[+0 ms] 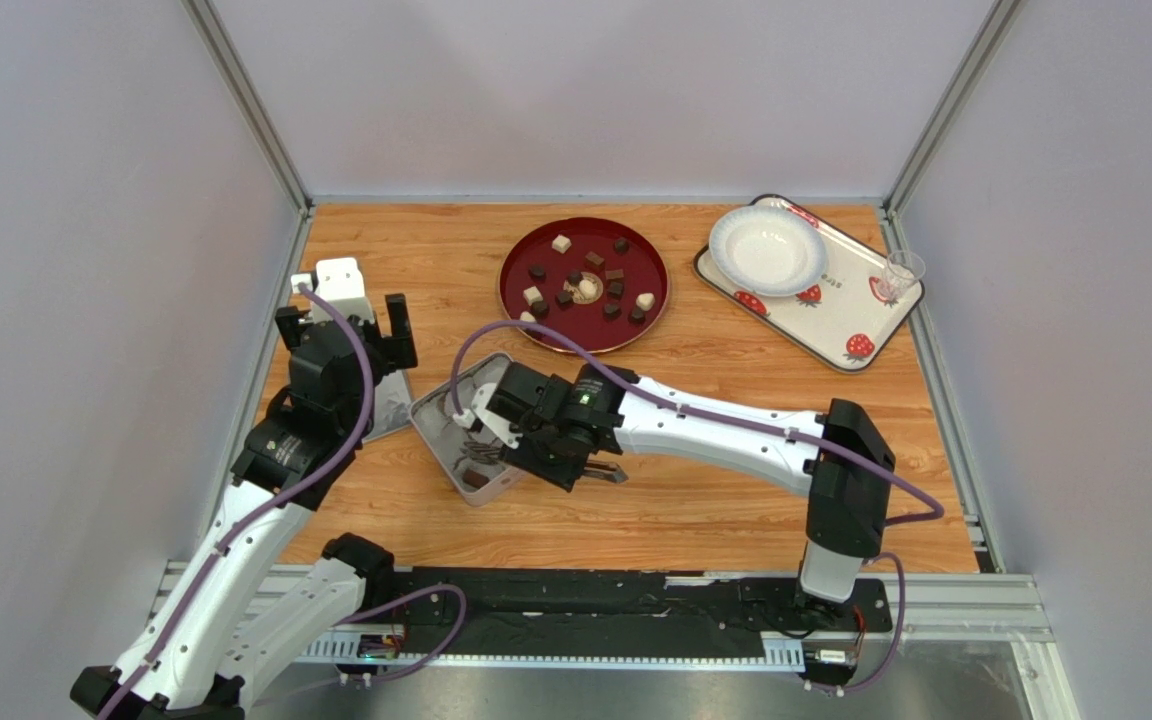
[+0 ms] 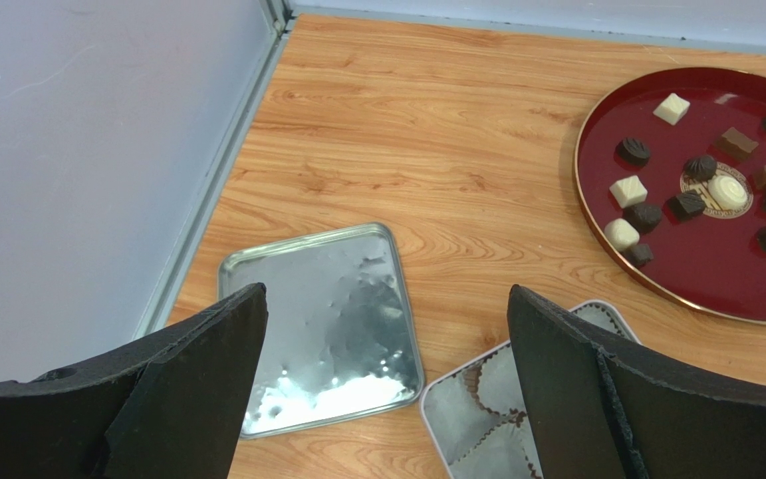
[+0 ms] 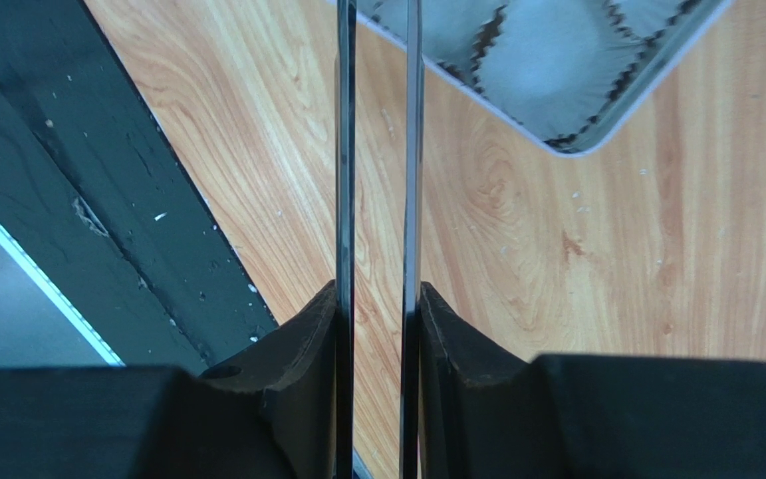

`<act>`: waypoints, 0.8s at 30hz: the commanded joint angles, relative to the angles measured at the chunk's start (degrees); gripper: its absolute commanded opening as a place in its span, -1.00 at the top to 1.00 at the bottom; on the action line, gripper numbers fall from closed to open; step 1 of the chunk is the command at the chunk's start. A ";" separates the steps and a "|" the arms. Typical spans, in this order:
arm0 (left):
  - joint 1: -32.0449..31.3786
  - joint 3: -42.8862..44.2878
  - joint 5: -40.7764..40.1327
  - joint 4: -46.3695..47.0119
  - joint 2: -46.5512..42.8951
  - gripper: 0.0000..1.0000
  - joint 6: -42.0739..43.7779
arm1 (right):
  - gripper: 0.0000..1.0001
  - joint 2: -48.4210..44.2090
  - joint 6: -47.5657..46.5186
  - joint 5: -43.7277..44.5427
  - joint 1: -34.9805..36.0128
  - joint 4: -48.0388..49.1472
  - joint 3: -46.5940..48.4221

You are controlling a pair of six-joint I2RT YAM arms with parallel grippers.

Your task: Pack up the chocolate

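The chocolate (image 2: 634, 151) was seen spread on the red plate (image 2: 717, 274), at the far side of the table. The thin metal tongs (image 3: 345, 150) were clamped between the fingers of the right gripper (image 3: 377, 299), just beside the tin (image 1: 435, 413). The left gripper (image 2: 385, 299) was held wide apart.

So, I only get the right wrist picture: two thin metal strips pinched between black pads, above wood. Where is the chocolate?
Observer: The chocolate lies on a red plate at the back of the table, many small dark and cream pieces.
Operator: And the silver corner at the top of my picture?
Observer: That is an open tin. The right tool holds the tongs reaching over it.
Operator: What is the other arm doing?
Observer: The left tool is wide open, holding nothing, near the lid lying flat beside the tin.
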 commanded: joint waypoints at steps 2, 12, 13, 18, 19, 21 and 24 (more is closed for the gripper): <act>0.28 0.13 -1.21 1.83 -1.28 -0.96 0.51 | 0.38 -5.66 1.50 1.46 -4.03 2.63 4.10; 0.28 0.22 -1.21 1.74 -3.13 -0.96 0.33 | 0.40 -6.81 6.59 9.45 -16.69 2.54 5.68; 0.28 0.22 -1.03 1.74 -3.39 -0.96 0.42 | 0.40 -5.94 8.08 9.99 -17.83 2.28 6.12; 0.28 0.13 -0.86 1.92 -4.01 -0.96 0.42 | 0.40 -3.03 10.99 11.84 -25.30 2.37 7.71; 0.28 0.13 -0.86 1.83 -4.27 -0.96 0.33 | 0.40 -2.51 11.17 11.84 -26.01 2.45 7.88; 0.28 0.04 -0.94 2.00 -4.80 -0.96 0.33 | 0.39 -0.92 11.17 12.89 -28.03 3.16 7.97; 0.28 0.04 -0.68 2.01 -5.15 -0.96 0.25 | 0.39 1.70 11.17 12.81 -30.32 3.68 8.67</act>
